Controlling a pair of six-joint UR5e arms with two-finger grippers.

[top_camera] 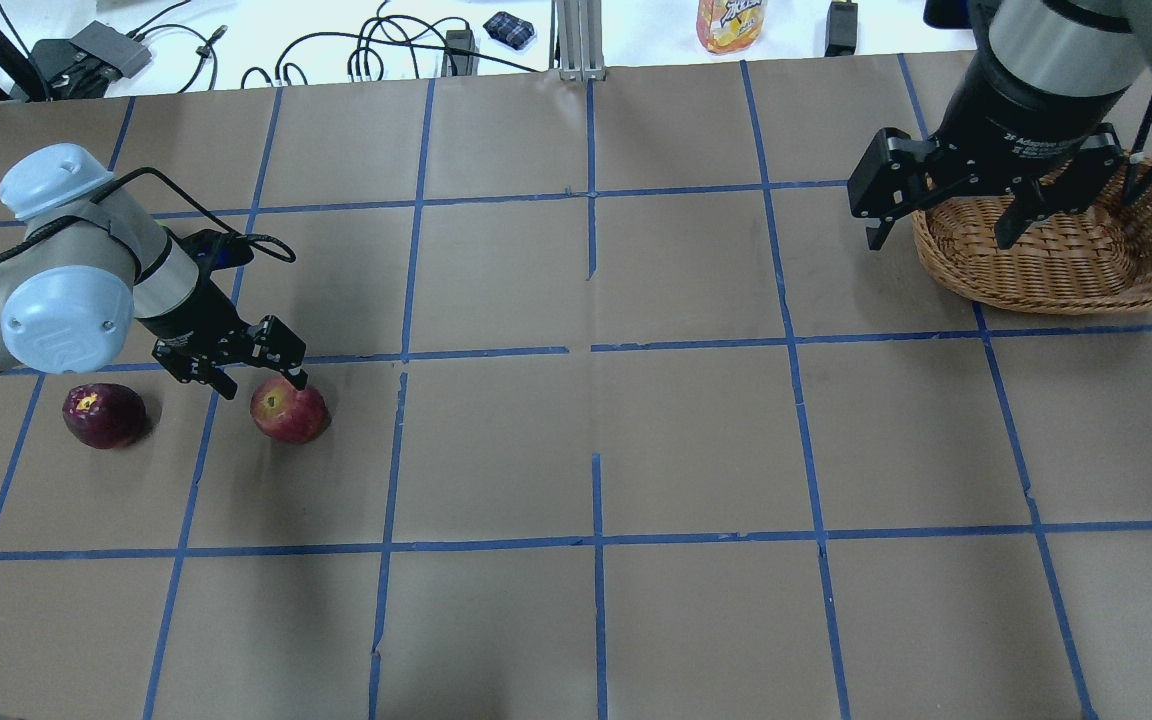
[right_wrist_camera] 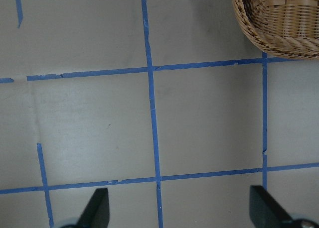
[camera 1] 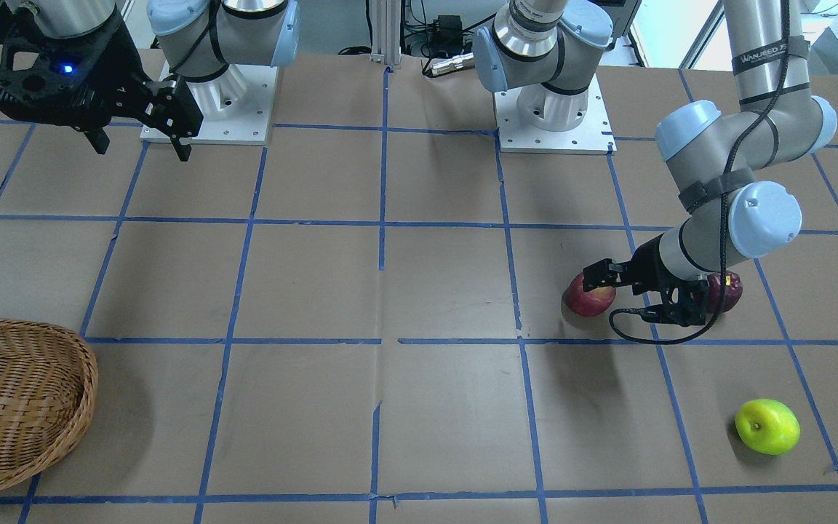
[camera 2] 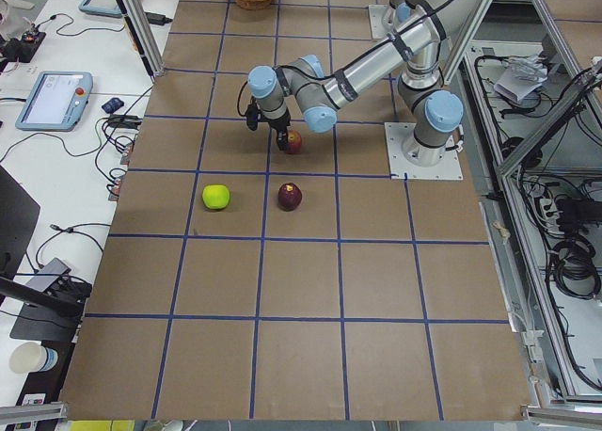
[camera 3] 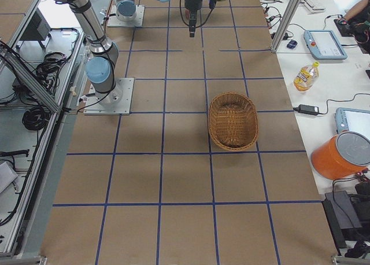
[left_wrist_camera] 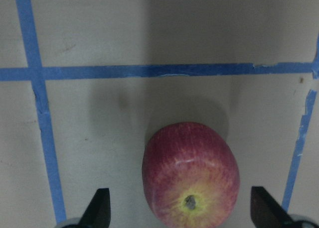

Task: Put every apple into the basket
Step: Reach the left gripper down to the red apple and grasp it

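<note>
Maroon comes first: the maroon apple lies at the end of the table farthest from the basket. The green apple lies about as far from the basket, hidden behind the left arm in our overhead view. Neither is touched.

A little nearer the basket, we see the left gripper low over the red apple. Its wrist camera shows the fingers spread wide, one on each side of the apple. Table shows between each tip and the skin, so nothing is pinched. The red apple rests on the table, well apart from the basket.

Across the middle of the table we come to the right gripper. It hangs above the table some way from the basket's rim, also spread and holding nothing. No apple lies in the basket.

We judge the step in hand to be the grasp of the first apple, so the task is barely begun. The next move, as we read it, calls for the left fingers to settle around the apple's widest part and press in evenly. A round, smooth fruit could roll or squirt out of an off-centre pinch. The apple must then be lifted and carried the table's length to the basket, perhaps by way of the right gripper.
</note>
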